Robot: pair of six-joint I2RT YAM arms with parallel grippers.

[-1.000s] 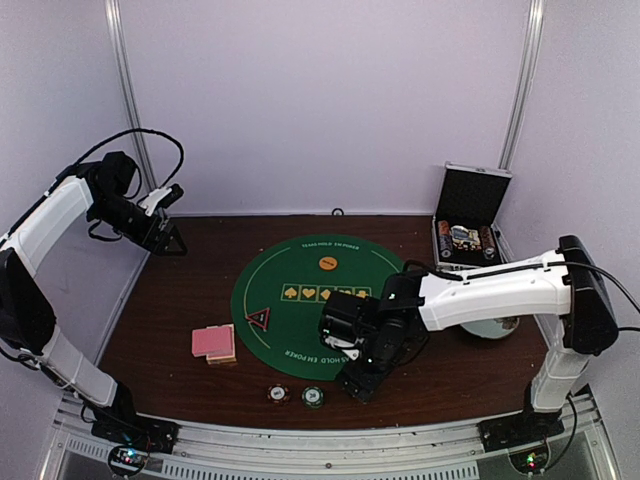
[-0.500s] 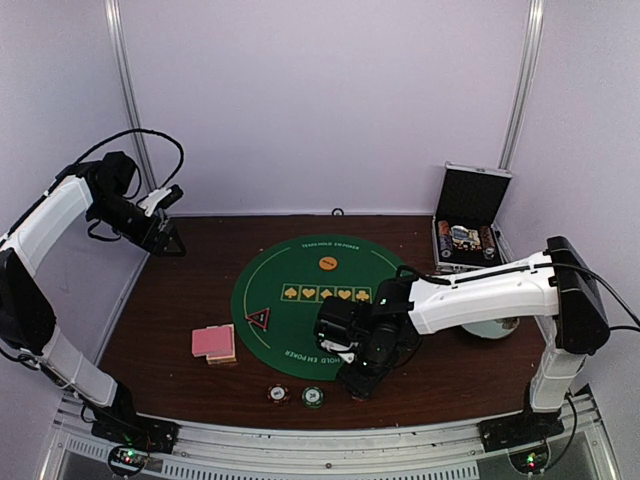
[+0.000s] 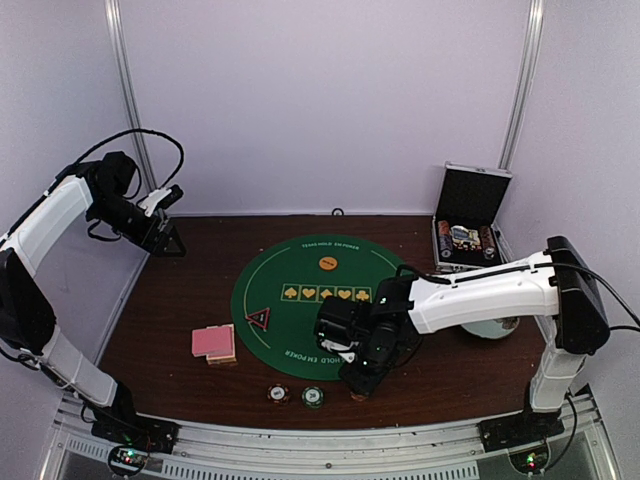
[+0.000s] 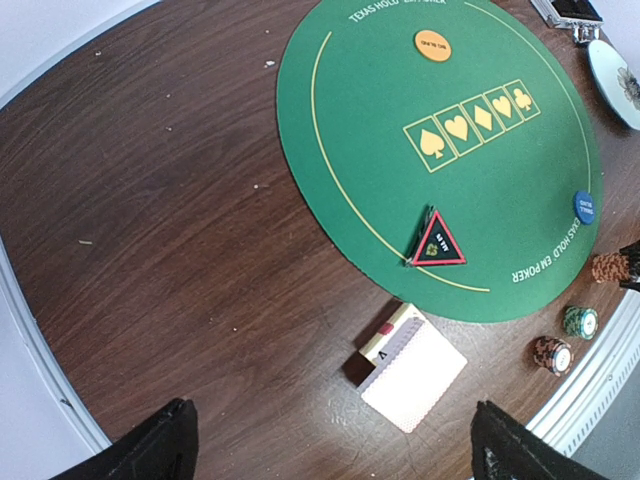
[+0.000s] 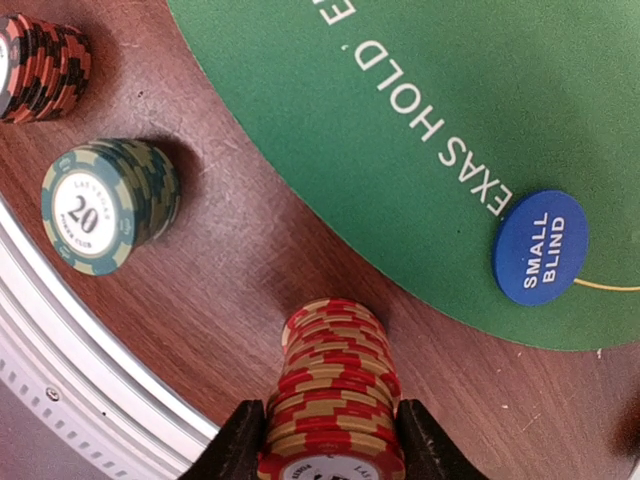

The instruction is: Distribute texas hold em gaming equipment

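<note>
At the near edge of the bench (image 3: 180, 300), a red chip stack (image 5: 335, 385) is seen clamped in the right gripper (image 5: 333, 440), one finger pressed to each flank, the stack standing on bare wood just off the rim of the green mat (image 5: 430, 110). The chips are striped red and cream and are piled a little unevenly. Such a stack is judged stiff and dense but loose: the smooth rims may slide over one another, so it is best held low on opposite sides and kept upright.

To its left along the same edge, a green chip stack (image 5: 105, 205) marked 20 and a red-and-black chip stack (image 5: 40, 65) are set apart from each other. A blue disc (image 5: 540, 247) lettered "small blind" is laid on the mat's near rim. Pink-backed playing cards (image 4: 410, 375) are stacked left of the mat, with one face-up card showing beneath them.

Farther in, a triangular marker (image 4: 437, 240) and an orange disc (image 4: 432, 44) are placed on the mat. At the far right an open case (image 3: 468, 235) is stood. At the far left the left gripper (image 4: 332, 430) is held high, its fingers spread wide and empty.
</note>
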